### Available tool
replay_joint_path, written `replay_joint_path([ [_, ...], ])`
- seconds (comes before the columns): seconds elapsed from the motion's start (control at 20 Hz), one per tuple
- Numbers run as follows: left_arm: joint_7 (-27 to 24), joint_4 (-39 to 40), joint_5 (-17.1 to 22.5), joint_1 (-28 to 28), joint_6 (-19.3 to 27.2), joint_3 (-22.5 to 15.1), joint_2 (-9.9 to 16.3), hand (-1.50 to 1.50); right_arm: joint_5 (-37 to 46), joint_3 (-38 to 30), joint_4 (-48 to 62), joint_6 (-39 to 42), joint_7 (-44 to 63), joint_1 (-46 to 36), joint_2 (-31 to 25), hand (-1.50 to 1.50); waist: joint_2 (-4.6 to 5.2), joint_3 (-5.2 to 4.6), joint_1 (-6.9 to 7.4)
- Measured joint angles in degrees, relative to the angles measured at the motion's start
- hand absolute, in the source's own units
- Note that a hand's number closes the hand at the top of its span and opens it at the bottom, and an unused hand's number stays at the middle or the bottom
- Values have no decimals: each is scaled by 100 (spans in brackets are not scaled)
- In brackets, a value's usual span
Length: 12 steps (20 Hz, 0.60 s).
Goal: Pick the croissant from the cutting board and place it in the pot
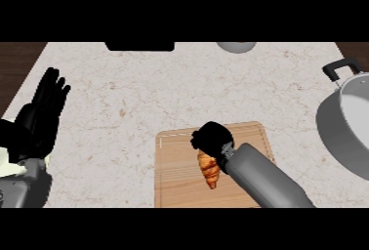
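Clearly early: the croissant [209, 171] lies on the cutting board [180, 185], unlifted; the right hand [212, 137] sits curled over its upper end, whether gripping I cannot tell; the pot [338, 134] waits well apart at right; the left hand [43, 114] rests open.

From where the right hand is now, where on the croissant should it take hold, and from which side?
Grip the croissant across its thick middle, coming from above. It lies flat on the cutting board, long axis running near to far, so fingers should close across its width. The right hand already sits over its far end.
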Motion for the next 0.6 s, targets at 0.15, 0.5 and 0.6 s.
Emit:
replay_joint_path([
  [0.15,69,-16,-21,-54,-34,58,-25,0,164,-56,108,-154,-330,-18,-8,150,-10,2,-2],
  [0.5,-40,90,-130,-51,-144,153,-109,0,548,-176,116,-222,-625,73,62,150,-27,-2,-20],
  [0.6,14,73,-180,-69,-90,158,-126,0,518,-229,-305,-398,-548,511,-40,150,-34,0,-75],
])
